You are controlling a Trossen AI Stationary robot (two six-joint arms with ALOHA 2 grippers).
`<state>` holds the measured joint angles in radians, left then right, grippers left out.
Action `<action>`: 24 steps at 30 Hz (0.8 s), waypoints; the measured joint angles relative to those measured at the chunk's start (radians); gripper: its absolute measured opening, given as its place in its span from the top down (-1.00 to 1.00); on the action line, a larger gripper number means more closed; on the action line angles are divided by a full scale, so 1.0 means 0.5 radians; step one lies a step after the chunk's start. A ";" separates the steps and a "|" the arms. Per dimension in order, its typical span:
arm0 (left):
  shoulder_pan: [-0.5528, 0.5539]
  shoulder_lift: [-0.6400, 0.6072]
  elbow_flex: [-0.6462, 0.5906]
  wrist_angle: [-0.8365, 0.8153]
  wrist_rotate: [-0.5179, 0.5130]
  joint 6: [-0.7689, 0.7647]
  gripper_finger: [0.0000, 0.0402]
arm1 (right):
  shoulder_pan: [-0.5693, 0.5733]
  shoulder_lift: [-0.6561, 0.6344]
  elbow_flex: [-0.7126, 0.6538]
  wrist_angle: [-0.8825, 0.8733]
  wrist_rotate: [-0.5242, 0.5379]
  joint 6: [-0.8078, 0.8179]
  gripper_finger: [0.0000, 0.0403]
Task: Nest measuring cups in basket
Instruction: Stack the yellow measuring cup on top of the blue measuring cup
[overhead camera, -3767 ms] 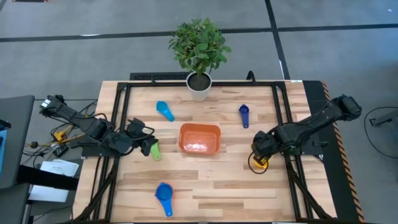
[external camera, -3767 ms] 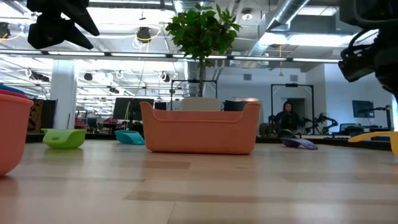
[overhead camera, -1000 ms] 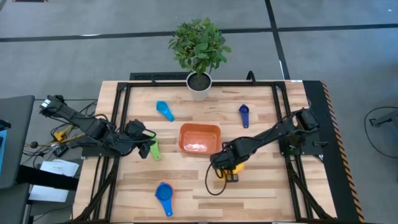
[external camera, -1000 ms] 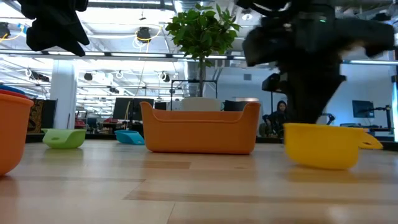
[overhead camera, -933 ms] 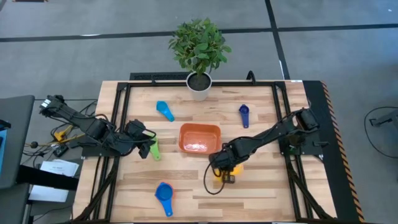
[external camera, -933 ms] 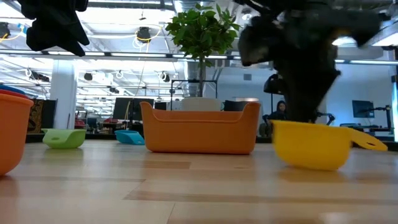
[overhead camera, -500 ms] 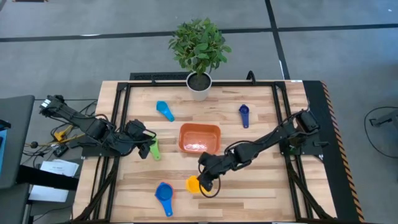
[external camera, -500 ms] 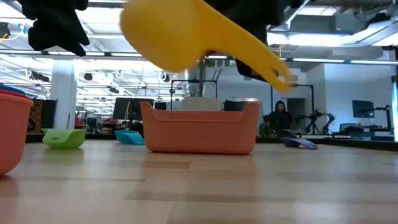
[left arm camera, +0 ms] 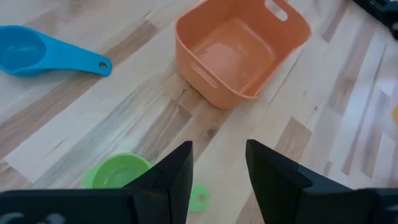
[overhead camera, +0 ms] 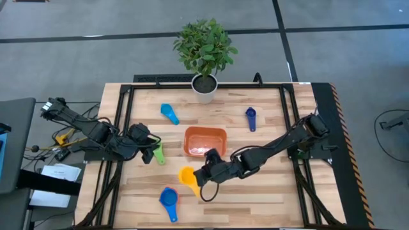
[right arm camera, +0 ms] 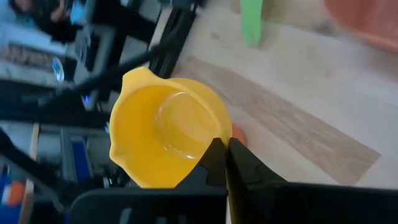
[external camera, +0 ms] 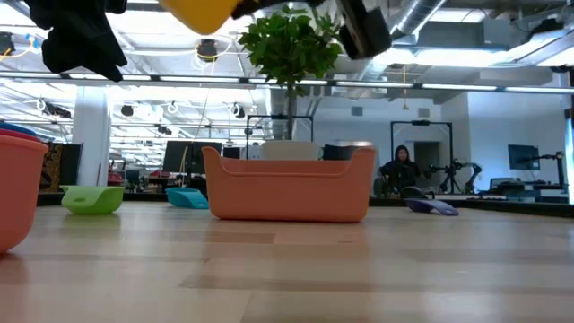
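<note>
My right gripper (overhead camera: 202,177) is shut on the yellow measuring cup (overhead camera: 186,176), raised above the table off the near left corner of the orange basket (overhead camera: 206,141). In the low view the yellow cup (external camera: 202,11) shows at the top, well above the basket (external camera: 289,184). My left gripper (left arm camera: 217,168) is open and hovers by the green cup (left arm camera: 121,174), which rests on its base left of the basket. The light blue cup (overhead camera: 169,114), navy cup (overhead camera: 250,118) and blue cup (overhead camera: 169,201) lie on the table. My right gripper pinches the yellow cup between its two fingers (right arm camera: 245,171) at the rim side nearest the wrist (right arm camera: 208,146); the handle shows past the fingers. The fingers come roughly level from the table's right. The cup is lifted clear, mouth facing the wrist camera.
A white plant pot (overhead camera: 204,86) stands at the far edge behind the basket. An orange cup with a red rim above it (external camera: 18,193) shows at the low view's left edge, close to the camera. Bare wood lies to the basket's right and near side.
My right gripper has carried the yellow cup from the table on the basket's near right side toward the left edge and upward. The cup has gone from table height to well above the basket's rim, tipping on the way. The gripper has closed on it.
</note>
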<state>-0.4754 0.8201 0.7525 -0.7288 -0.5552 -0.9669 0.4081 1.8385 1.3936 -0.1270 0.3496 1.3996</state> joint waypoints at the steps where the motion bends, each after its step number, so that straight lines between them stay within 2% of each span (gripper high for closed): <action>1: 0.000 0.000 0.000 0.000 0.000 0.018 0.32 | 0.001 0.002 0.031 -0.023 0.040 0.043 0.98; 5: 0.000 0.000 0.000 0.000 0.000 0.084 0.32 | 0.003 0.186 0.261 -0.080 0.111 0.151 0.98; 7: 0.000 0.000 0.000 -0.002 0.000 0.097 0.32 | 0.004 0.358 0.480 -0.058 0.084 0.165 0.98; 15: -0.001 0.000 0.001 -0.065 0.150 0.103 0.32 | 0.006 0.793 1.232 -0.545 0.008 0.242 0.98; 17: -0.001 -0.001 0.000 -0.080 0.161 0.102 0.32 | 0.003 0.856 1.356 -0.730 -0.015 0.264 0.98; 24: 0.000 -0.001 0.000 -0.101 0.164 0.148 0.32 | 0.034 1.113 1.669 -0.781 -0.136 0.444 0.98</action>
<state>-0.4755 0.8198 0.7526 -0.7792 -0.4734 -0.8929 0.4250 2.3952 2.2278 -0.5177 0.2819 1.6217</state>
